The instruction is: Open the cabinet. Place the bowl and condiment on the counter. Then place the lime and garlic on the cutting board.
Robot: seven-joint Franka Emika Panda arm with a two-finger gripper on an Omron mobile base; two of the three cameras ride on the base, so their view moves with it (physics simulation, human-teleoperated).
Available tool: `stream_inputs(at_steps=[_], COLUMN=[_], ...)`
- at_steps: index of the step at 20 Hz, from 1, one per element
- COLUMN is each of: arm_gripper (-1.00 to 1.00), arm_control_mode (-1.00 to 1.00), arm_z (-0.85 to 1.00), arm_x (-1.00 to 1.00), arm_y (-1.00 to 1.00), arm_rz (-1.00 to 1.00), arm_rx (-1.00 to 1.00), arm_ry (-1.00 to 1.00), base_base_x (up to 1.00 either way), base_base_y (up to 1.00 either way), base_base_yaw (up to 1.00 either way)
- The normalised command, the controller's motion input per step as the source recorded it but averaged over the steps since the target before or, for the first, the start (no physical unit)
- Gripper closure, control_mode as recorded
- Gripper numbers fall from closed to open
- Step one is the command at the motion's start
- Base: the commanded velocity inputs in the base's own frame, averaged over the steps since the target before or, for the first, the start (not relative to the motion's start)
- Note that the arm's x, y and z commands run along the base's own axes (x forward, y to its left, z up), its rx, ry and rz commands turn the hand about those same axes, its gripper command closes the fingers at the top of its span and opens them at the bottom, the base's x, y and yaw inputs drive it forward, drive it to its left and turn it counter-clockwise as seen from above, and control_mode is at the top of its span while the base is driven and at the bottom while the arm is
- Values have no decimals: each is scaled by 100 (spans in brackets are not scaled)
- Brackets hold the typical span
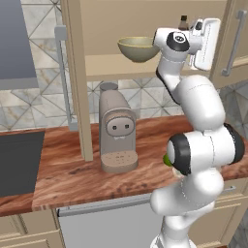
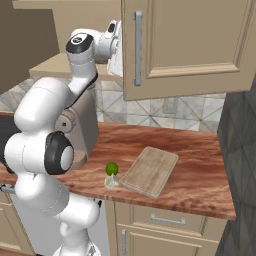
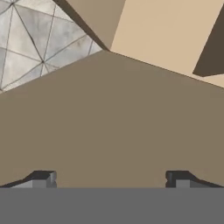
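The cabinet (image 1: 145, 29) stands open, and the bowl (image 1: 138, 49) sits back from the front edge of its shelf with the condiment (image 1: 183, 22) beside it to the right. The gripper (image 3: 109, 179) is raised to shelf height right of the bowl, its fingers (image 3: 41, 178) spread wide and holding nothing (bare cabinet panel ahead). Down on the counter (image 2: 195, 160), the lime (image 2: 112, 168) and garlic (image 2: 111, 182) lie touching, just left of the cutting board (image 2: 150, 171). A coffee machine (image 1: 116, 131) stands below the shelf.

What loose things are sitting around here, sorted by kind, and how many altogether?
Bowl: 1
Condiment bottle: 1
Lime: 1
Garlic: 1
Cutting board: 1
Coffee machine: 1
Total: 6
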Motion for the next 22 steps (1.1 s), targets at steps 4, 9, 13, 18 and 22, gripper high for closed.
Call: stream_inputs(at_steps=[4, 9, 13, 18, 22], arm_gripper=[-100, -100, -100, -100, -100], arm_control_mode=[-100, -100, -100, -100, -100], arm_z=[0, 0, 0, 0, 0], arm_x=[-100, -99, -94, -73, -44], arm_y=[-100, -100, -100, -90, -71], arm_rz=[-18, -17, -16, -7, 0], arm_rx=[4, 4, 4, 5, 2], arm_ry=[1, 0, 0, 0, 0], base_base_x=[0, 0, 0, 0, 0], base_base_y=[0, 0, 0, 0, 0], base_base_yaw=[0, 0, 0, 0, 0])
